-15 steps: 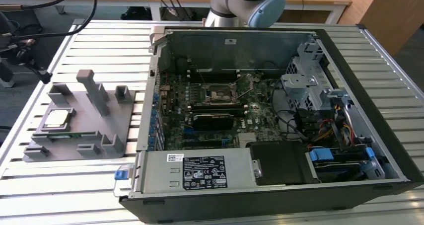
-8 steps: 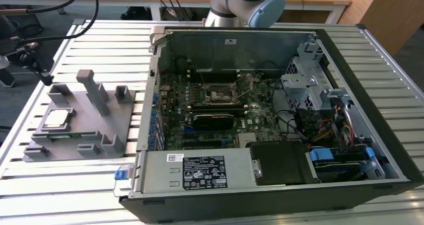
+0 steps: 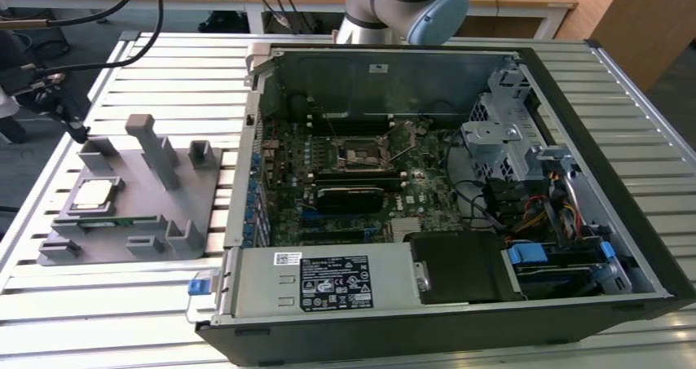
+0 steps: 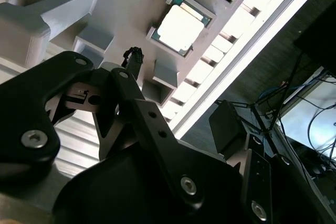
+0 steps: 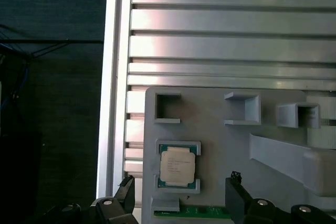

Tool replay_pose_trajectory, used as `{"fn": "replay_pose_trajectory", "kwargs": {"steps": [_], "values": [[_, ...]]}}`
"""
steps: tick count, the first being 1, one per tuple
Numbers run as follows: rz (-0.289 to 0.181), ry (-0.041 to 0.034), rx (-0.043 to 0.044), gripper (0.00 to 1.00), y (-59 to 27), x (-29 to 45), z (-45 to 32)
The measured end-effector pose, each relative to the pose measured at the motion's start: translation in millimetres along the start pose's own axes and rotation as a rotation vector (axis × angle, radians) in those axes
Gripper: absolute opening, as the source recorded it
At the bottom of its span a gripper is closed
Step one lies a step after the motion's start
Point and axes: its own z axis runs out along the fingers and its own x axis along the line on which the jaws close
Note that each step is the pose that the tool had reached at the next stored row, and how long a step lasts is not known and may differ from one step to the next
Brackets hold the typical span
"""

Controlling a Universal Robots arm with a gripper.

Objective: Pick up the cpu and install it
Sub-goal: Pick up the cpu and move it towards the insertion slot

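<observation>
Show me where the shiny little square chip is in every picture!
Exterior view: the cpu lies on the grey tray, on the exterior view's left of the computer case.
Second wrist view: the cpu sits in its tray pocket.
First wrist view: the cpu is beside the green memory stick.
Shared landmark: the grey tray.

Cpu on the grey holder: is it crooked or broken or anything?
Nothing stands out. The cpu lies flat and straight in its pocket on the grey holder, with no damage showing. The gripper is open near it, holding nothing.
</observation>
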Motion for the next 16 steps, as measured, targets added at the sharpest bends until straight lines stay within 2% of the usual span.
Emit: {"fn": "replay_pose_trajectory", "kwargs": {"steps": [16], "values": [[0.000, 0.0001, 0.0000, 0.78, -0.3, -0.1, 3.6]]}}
